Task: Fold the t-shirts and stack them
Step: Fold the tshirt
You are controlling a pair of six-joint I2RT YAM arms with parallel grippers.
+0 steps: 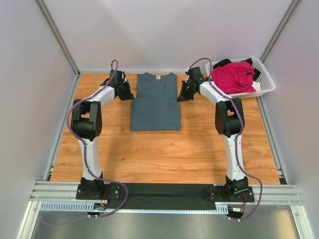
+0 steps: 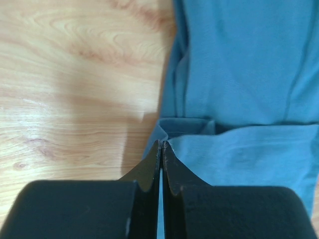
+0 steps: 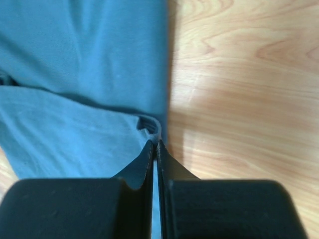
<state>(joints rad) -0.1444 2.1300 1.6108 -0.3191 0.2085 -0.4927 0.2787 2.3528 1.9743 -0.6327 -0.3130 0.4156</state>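
The slate blue-grey t-shirt (image 1: pixel 155 104) lies flat on the wooden table with its sides folded in and its neck at the far end. My left gripper (image 1: pixel 130 95) is at its left edge about halfway down. In the left wrist view the gripper (image 2: pixel 161 143) is shut on a pinch of the shirt (image 2: pixel 239 64) at its edge. My right gripper (image 1: pixel 180 96) is at the right edge. In the right wrist view it (image 3: pixel 155 143) is shut on the folded edge of the shirt (image 3: pixel 84 59). A magenta-pink t-shirt (image 1: pixel 233 75) and a black one (image 1: pixel 223 63) lie crumpled in the basket.
The white slatted basket (image 1: pixel 266 82) stands at the far right corner, just right of my right arm. Grey walls enclose the table on the left, far and right sides. Bare wooden table (image 1: pixel 164 154) lies between the shirt and the arm bases.
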